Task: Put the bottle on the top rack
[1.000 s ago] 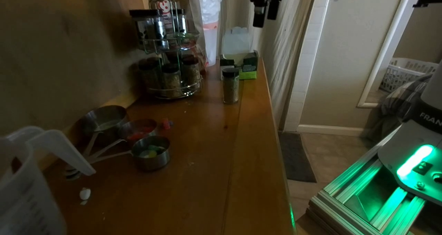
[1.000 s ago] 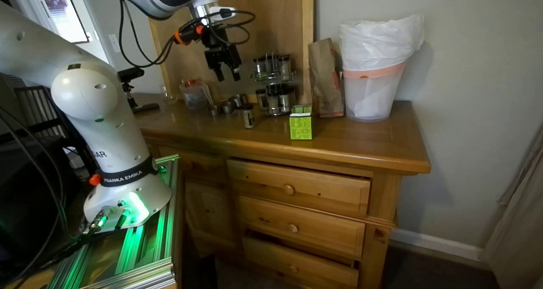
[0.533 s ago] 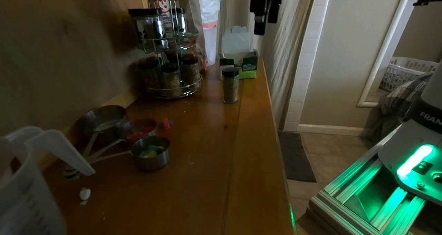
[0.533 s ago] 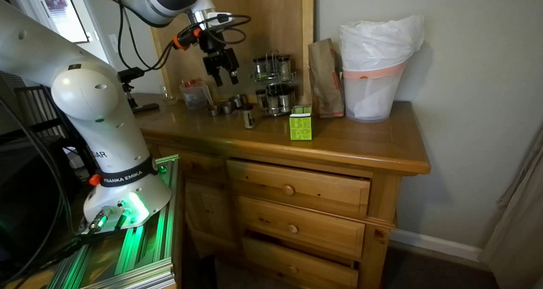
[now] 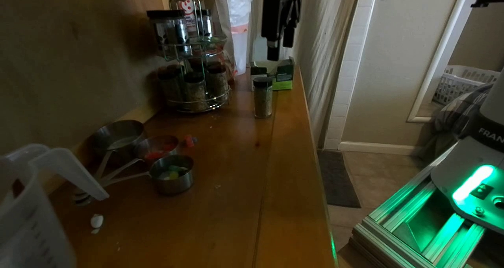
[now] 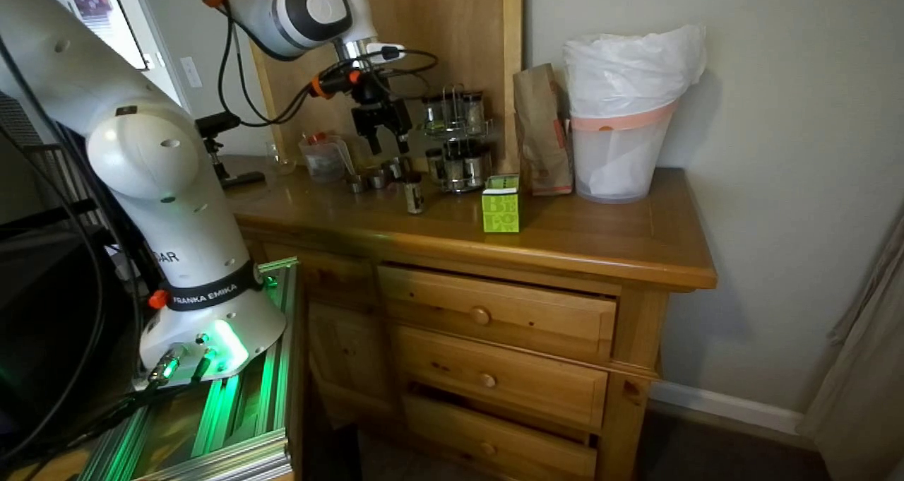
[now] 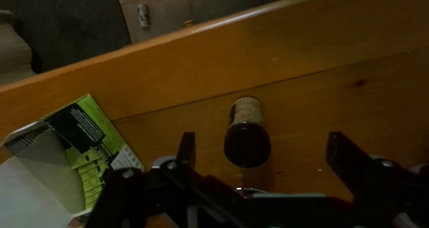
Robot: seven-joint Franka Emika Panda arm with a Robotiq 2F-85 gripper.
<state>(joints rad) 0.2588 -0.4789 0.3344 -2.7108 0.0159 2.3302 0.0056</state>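
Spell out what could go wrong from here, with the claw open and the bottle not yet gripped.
In the wrist view the bottle appears nearer one side of the open claw than the other, so that side might touch first and tip it.
The claw covers part of the green box there, so the box may get bumped on the way down.
The top rack already holds jars, so fitting the bottle in could knock one loose.

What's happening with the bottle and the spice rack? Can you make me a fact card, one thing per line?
bottle: standing upright on the dresser
end effector: open, higher than the bottle, holding nothing
top rack: jars on it, bottle not there yet
green box: open, packets inside, apart from the bottle
measuring cups: three, metal, on the dresser
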